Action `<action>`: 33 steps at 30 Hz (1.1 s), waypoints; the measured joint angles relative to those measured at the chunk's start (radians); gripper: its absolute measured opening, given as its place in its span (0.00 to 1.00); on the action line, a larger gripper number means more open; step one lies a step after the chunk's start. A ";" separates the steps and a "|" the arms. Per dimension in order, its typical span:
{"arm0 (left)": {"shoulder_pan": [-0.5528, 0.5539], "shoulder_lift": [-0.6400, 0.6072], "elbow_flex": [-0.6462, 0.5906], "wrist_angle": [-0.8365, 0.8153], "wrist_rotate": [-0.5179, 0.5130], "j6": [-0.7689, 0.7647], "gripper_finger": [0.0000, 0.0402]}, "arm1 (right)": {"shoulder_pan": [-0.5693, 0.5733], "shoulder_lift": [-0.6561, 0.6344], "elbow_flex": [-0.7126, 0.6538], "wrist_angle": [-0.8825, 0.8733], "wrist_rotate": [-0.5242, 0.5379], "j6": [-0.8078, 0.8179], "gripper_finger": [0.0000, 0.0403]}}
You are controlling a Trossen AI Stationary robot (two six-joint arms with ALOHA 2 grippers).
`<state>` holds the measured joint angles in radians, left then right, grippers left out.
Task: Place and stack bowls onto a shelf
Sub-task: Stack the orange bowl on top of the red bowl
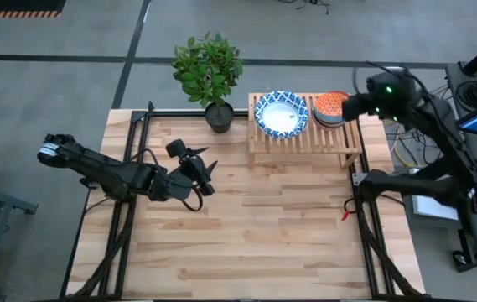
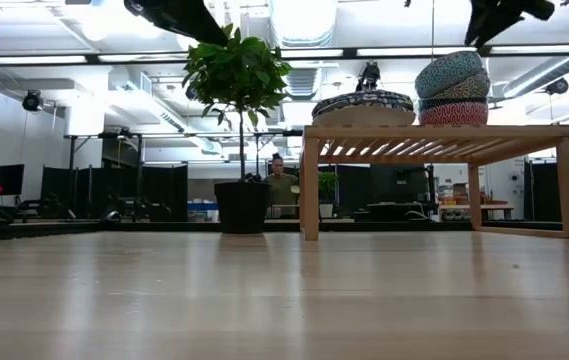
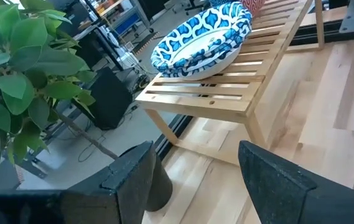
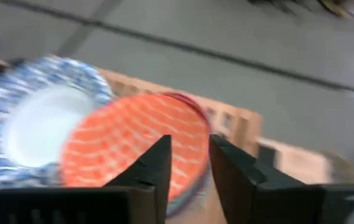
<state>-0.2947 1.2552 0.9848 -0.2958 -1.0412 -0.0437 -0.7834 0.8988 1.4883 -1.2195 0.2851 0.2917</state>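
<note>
The shelf (image 1: 305, 134) of light wooden slats stands at the table's far right. On it sits a stack of wide blue-and-white bowls (image 1: 282, 113), with a stack of small bowls (image 2: 452, 88) to its right. An orange patterned bowl (image 1: 331, 105) tops the small stack. My right gripper (image 4: 190, 146) hovers above and just right of the small stack. It is open by a narrow gap, with nothing between its fingers. My left gripper (image 1: 202, 168) is raised over the table's middle left, partly open and pointing toward the shelf (image 3: 226, 87).
A potted plant in a black pot (image 1: 219, 116) stands at the far edge, just left of the shelf. Bare plank tabletop (image 1: 263, 235) stretches from the shelf to the near edge. Black frame rails (image 1: 364, 235) run along the table's left and right sides.
</note>
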 joint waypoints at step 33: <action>-0.001 -0.015 0.000 -0.081 0.003 -0.004 0.54 | 0.000 -0.456 -0.556 0.579 -0.219 -0.077 0.02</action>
<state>-0.2958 1.2400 0.9848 -0.3772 -1.0378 -0.0476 -0.7834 0.4425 0.9321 -0.6405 0.0659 0.2148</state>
